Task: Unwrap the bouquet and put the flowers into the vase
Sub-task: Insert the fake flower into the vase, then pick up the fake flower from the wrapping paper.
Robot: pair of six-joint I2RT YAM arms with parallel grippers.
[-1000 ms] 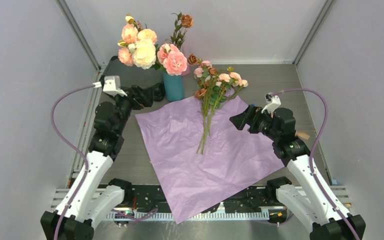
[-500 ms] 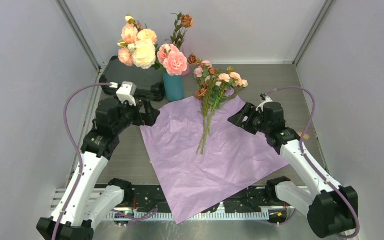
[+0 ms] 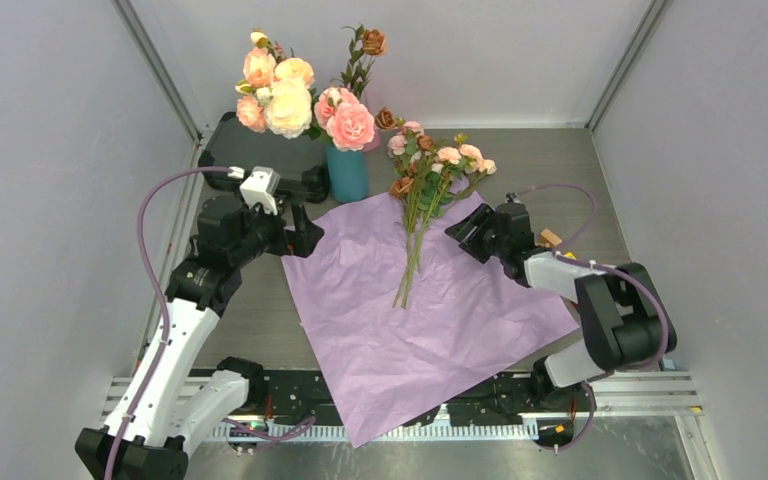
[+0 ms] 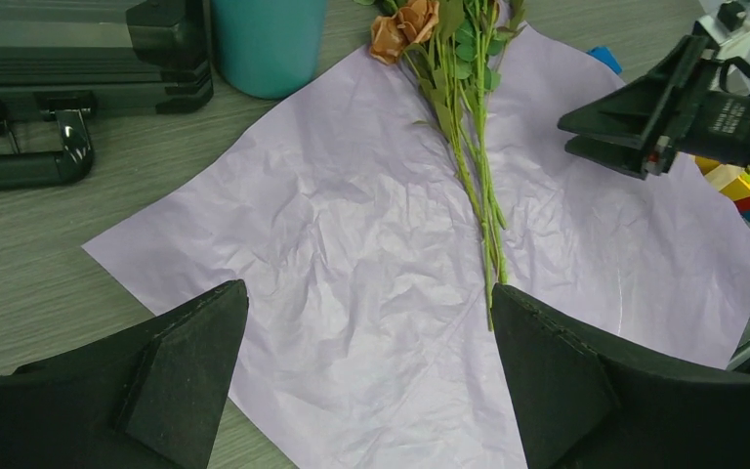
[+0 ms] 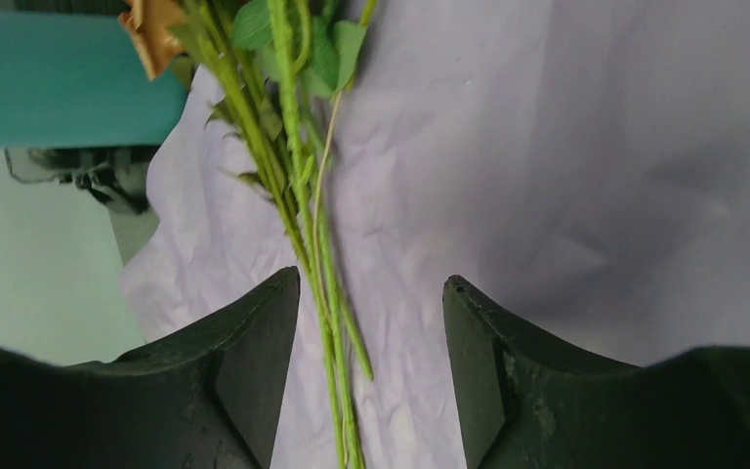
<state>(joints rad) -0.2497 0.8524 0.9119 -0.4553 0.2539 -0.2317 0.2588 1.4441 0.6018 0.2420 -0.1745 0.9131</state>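
On the lilac paper (image 3: 410,310), which is spread flat, the flowers (image 3: 422,190) are laid loose, with the stems pointed toward its middle and the blooms reaching past its far edge. The vase (image 3: 347,172) is stood just off the paper's far left corner, with a few roses in it. The left gripper (image 3: 303,235) is held over the paper's left corner, fingers wide apart and empty. The right gripper (image 3: 467,237) is held above the paper's right part, beside the stems, fingers parted with nothing clamped.

Bright, even overhead light, soft faint shadows, right wrist view slightly blurred
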